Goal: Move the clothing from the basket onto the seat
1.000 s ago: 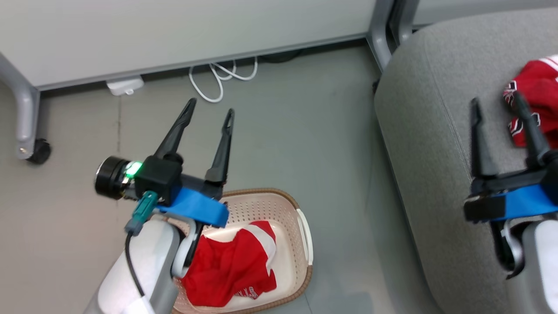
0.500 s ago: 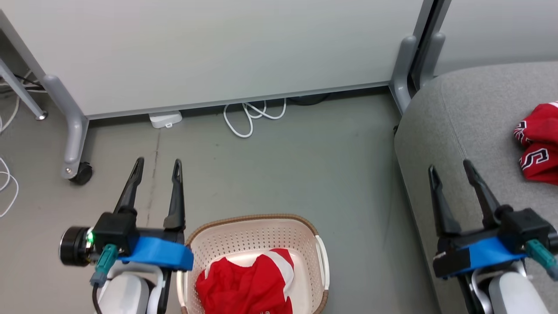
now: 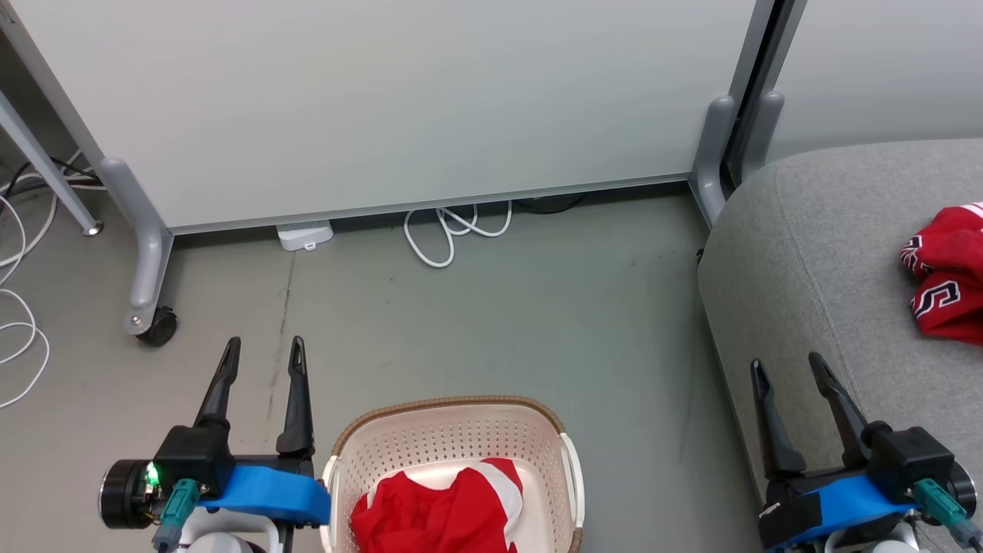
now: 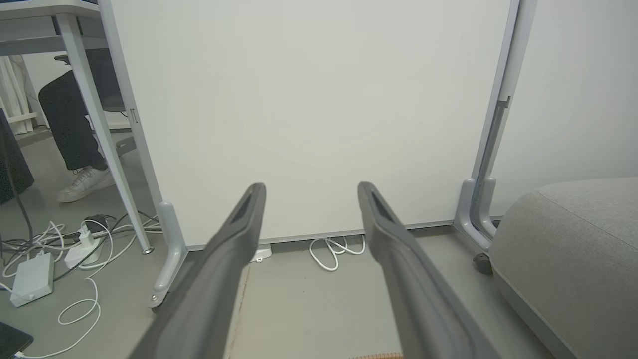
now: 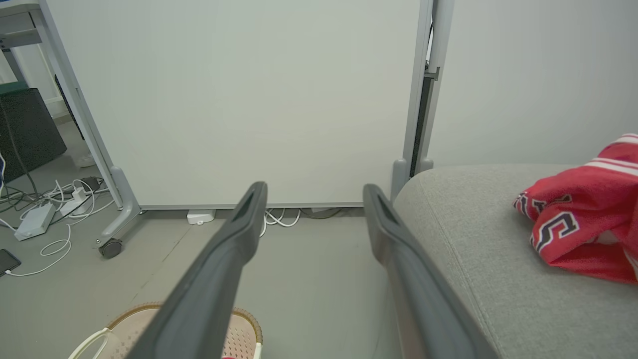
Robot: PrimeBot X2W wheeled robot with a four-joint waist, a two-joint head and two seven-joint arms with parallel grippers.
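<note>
A: Gripper status?
B: Left gripper (image 3: 263, 343), lower left of the head view: fingers parted, nothing between them. Right gripper (image 3: 785, 361), lower right: same, spread and empty.
A: Where's the clothing (image 3: 438, 514)?
B: Split. One red piece is bunched in the basket (image 3: 453, 402), bottom centre, partly cut off by the frame edge. The second garment (image 3: 948, 280) lies on the seat (image 3: 814, 253) at the right edge, lettering showing.
A: Grippers relative to those?
B: Left is just beside the basket's left rim, fingers over bare floor (image 3: 537, 307). Right overlaps the seat's left edge, well apart from the second garment. Can't tell height above the cushion.
A: Anything else?
B: White cable loop (image 3: 445, 234) at the foot of the pale partition panel (image 3: 422, 100), upper centre. Caster (image 3: 159, 329) at left. In the left wrist view, a person's foot (image 4: 84, 183) in a white shoe, upper left.
</note>
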